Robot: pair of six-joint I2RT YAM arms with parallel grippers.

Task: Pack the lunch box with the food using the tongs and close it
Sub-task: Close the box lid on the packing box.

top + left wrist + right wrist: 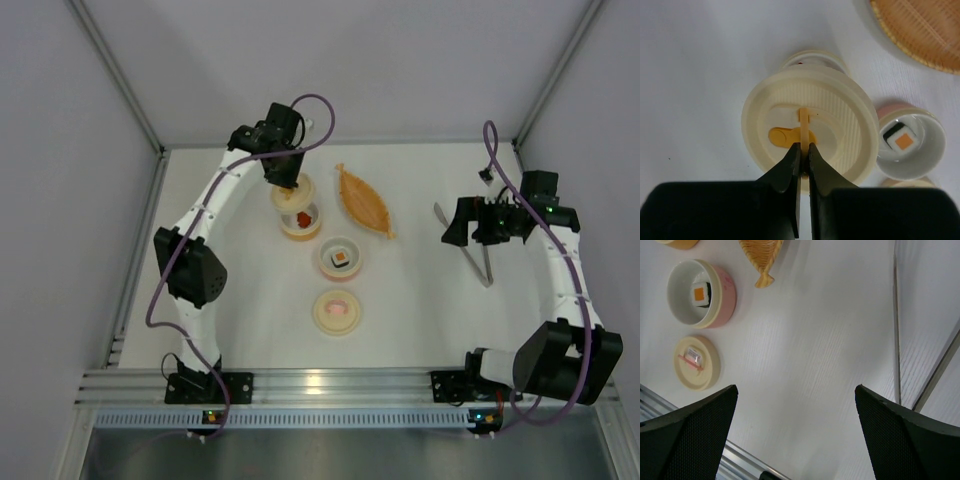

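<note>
— Tool by tool, then: what is the left tool [804, 147] doing from where you are standing?
— It is pinching together on the thin upright tab [803, 120] of a cream lid [845, 100], with the jaws squeezing that tab from both sides. The lid is hanging flat under it, over the orange tub [300, 230] toward the back of the bench [430, 320].
— Is the lid sitting on that tub?
— No, they are not touching. From above, the lid is showing shifted a little toward the far side, and the reddish-orange lump [301, 217] is showing inside the tub.
— And the roll?
— The white roll [901, 137] is lying in the pink tub [936, 150], orange centre facing up, just in front of the orange tub. A second cream lid [337, 310], this one with a pink tab, is lying nearer the arms' bases, in line with the two tubs.
— What is the right tool [452, 225] doing?
— Its jaws are standing wide apart and gripping nothing. It is hovering over the right side of the bench, pointing toward the middle.
— Are the tongs in it?
— No. The tongs [478, 265] are lying flat on the bench, partly hidden beneath that tool and running toward the near edge. The boat-shaped dish [363, 200] is lying between the orange tub and the right tool, apart from both.
</note>
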